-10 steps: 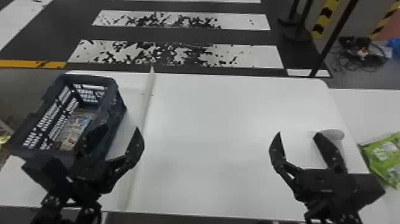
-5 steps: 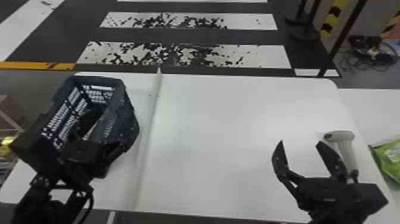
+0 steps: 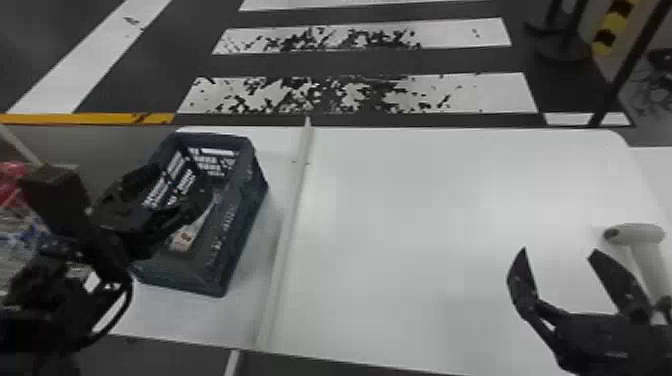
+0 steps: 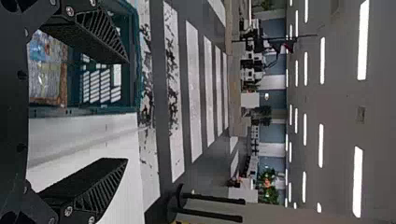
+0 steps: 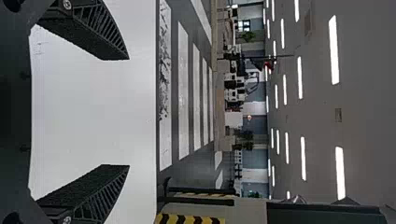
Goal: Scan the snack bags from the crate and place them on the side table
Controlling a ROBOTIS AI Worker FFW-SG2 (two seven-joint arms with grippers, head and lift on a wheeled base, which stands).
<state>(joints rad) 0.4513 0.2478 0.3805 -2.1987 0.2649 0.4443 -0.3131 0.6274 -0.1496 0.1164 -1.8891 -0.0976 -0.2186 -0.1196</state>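
I see a dark blue plastic crate (image 3: pixel 252 200) with slotted lattice walls on the smooth white table (image 3: pixel 425 215). Inside it lies a glossy, crinkled snack bag (image 3: pixel 186 241), below my left gripper (image 3: pixel 182 181) and partly hidden by it. That gripper's ribbed black fingers stand wide, with nothing between them. My right gripper (image 3: pixel 558 251) is also spread wide and empty, near the rounded, pale scanner (image 3: pixel 637 235).

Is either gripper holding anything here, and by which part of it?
Nothing is held: the left gripper and right gripper are both open.
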